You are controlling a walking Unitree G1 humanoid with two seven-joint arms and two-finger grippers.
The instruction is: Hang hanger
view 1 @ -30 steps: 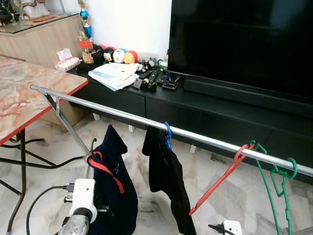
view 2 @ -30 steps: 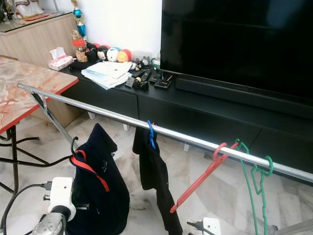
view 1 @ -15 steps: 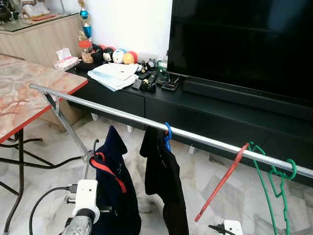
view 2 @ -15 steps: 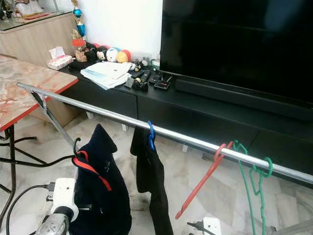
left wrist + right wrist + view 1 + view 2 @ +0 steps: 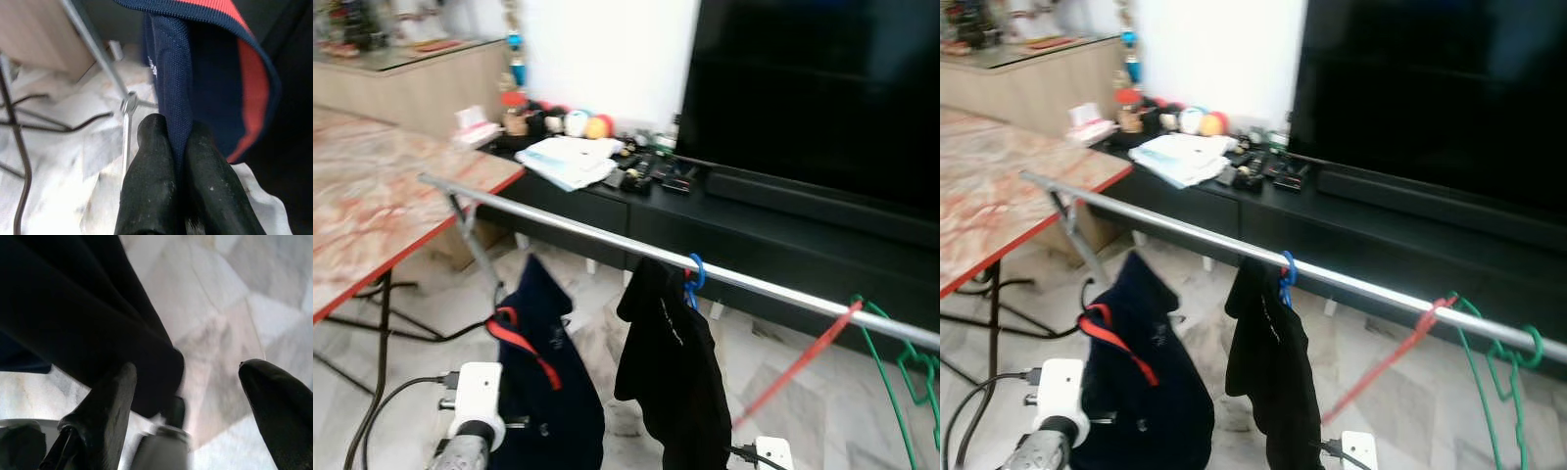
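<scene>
Left end effector (image 5: 178, 161) pinches the navy garment's (image 5: 543, 392) edge; right end effector (image 5: 195, 387) gapes over floor.

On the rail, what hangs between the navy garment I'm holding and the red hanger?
In the left eye view, a black garment on a blue hanger hangs on the rail between the navy garment, pinched by the left gripper, and the red hanger.

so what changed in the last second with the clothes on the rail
Mostly the camera swung, shifting the whole scene. The black garment on the blue hanger swayed slightly. The left gripper stays clamped on the navy shirt; the right gripper stays open. Red hanger and green hanger remain on the rail.
</scene>
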